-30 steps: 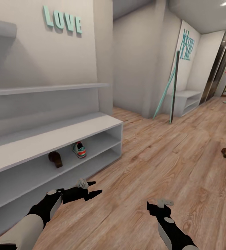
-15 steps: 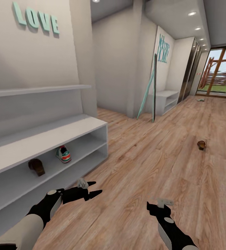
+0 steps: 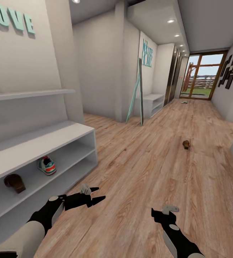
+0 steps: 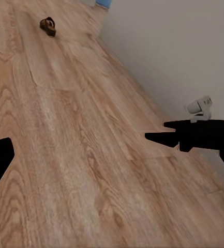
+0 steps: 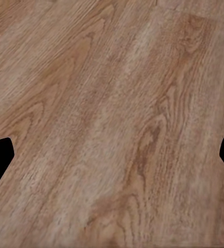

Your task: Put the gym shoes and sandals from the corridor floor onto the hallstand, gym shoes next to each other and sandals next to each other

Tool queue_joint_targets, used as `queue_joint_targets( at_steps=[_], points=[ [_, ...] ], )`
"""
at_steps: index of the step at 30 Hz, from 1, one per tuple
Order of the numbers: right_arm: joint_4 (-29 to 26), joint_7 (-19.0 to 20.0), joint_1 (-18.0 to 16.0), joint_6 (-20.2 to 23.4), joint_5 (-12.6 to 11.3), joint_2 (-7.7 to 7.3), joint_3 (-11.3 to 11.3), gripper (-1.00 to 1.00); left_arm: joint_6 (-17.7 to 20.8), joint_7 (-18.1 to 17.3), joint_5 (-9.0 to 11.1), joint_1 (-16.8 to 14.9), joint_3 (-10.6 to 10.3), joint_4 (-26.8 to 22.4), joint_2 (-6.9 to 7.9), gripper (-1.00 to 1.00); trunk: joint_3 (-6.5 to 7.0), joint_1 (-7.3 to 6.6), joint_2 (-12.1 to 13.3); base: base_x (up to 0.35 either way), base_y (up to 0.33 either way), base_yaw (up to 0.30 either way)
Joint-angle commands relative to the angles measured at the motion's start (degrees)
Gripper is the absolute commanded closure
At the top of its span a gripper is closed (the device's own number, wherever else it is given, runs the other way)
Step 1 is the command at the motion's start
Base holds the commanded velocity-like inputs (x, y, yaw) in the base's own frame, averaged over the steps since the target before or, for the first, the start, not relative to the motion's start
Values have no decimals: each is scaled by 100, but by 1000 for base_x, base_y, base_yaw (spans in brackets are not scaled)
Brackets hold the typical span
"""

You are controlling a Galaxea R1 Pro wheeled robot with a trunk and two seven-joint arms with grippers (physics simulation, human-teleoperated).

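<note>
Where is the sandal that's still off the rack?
Head view: the loose sandal lies right of centre on the corridor floor, well down the hall past the hallstand.

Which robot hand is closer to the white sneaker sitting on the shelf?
Left. The left gripper hovers over the floor just in front of the rack, a little right of the sneaker. The right gripper is farther out in the corridor.

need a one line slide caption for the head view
Both open grippers, left and right, over wood-plank floor; brown sandal and white sneaker on white rack, another sandal down corridor.
</note>
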Motion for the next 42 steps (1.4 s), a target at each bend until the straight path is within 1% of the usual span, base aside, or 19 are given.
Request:
queue_joint_targets(
  at_steps=[1, 8, 30, 35, 42],
  points=[
    [7, 2, -5, -31, -50, 5, -12, -100, -35, -13, 8, -2, 0, 3, 2, -100, -1, -1, -2, 0, 0, -297],
    [7, 2, -5, -31, -54, 5, -12, -100, -35, -13, 8, -2, 0, 3, 3, -100, 19, -1, -2, 0, 0, -298],
    [3, 2, -5, -31, -53, 5, -12, -100, -35, -4, 8, -2, 0, 3, 2, -100, 21, -1, -2, 6, 0, -300],
    [5, 2, -5, -31, -54, 5, -12, -100, -35, -4, 8, -2, 0, 3, 0, -100, 21, -1, -2, 193, 0, -300],
    [5, -1, -5, -31, -51, 5, -12, -100, -35, -4, 8, -2, 0, 3, 0, -100, 21, -1, -2, 322, 0, -281]
  ],
)
